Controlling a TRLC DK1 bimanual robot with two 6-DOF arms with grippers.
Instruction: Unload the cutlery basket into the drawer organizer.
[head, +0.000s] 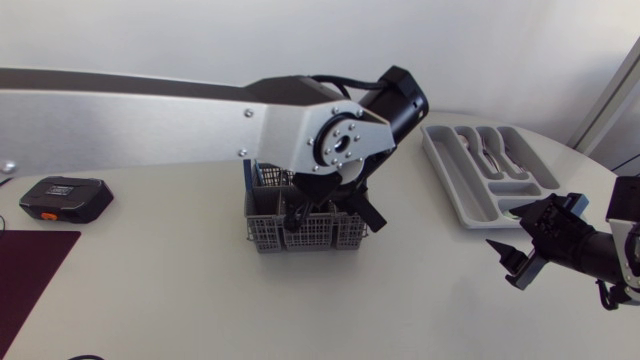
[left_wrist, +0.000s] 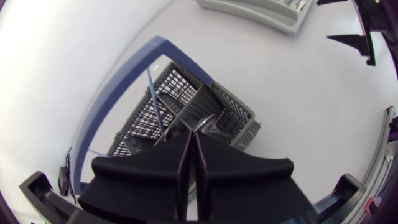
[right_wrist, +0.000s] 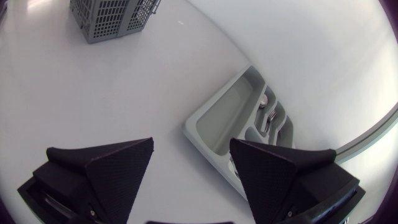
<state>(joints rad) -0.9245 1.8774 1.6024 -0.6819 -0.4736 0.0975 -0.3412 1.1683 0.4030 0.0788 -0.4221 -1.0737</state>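
1. The left gripper (head: 298, 215) is above the basket (head: 265, 235), and its fingers (left_wrist: 155, 174) are pressed together with only a sliver between them.
2. At the fingertips there's a glint of metal, a piece of cutlery (left_wrist: 203, 124). It looks pinched between them, though from here I can't make out what sort of piece it is.
3. The grey basket sits at the middle of the table (head: 180, 290), with its blue handle (left_wrist: 124, 87) standing up over the far side.
4. The left arm (head: 150, 120) stretches in from the left, right across to the basket.
5. Over on the near right, the right gripper (head: 505, 262) hangs above bare table with its fingers spread wide and nothing between them.
6. The organizer (head: 440, 165) lies at the far right, well apart from the basket and just beyond the right gripper.
7. A few pieces (head: 490, 150) lie in the organizer's narrow far compartments, and the wide compartment (right_wrist: 211, 134) nearest the basket shows bare grey.
8. On the left, a black box with an orange button (head: 65, 197) rests on the table, with a dark red mat (head: 25, 270) at the near left corner.
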